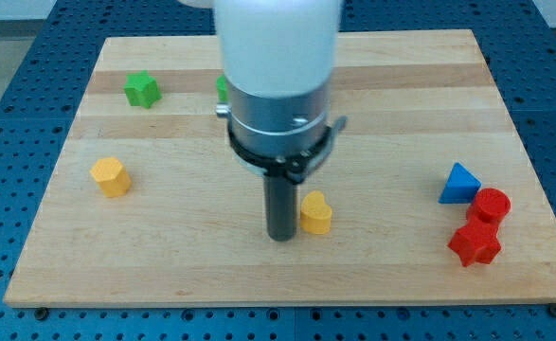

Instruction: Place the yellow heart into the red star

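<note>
Camera view carries no readable writing. Arm's white housing hides most of a green block (223, 90) at the view's top. No fingers here: my tip (280, 237) stands just left of the yellow heart (315, 213), well apart from the red star (474, 244) on the wooden board (372, 114).

Setting read as a robotics lab bench. A pale wooden board (259, 275) lay on a blue perforated table (3, 57), its grid of mounting holes visible along every edge of the frame. The white arm housing (278, 43) with a metal clamp ring (279, 123) filled the upper centre. Small plastic test blocks were scattered on the board.
</note>
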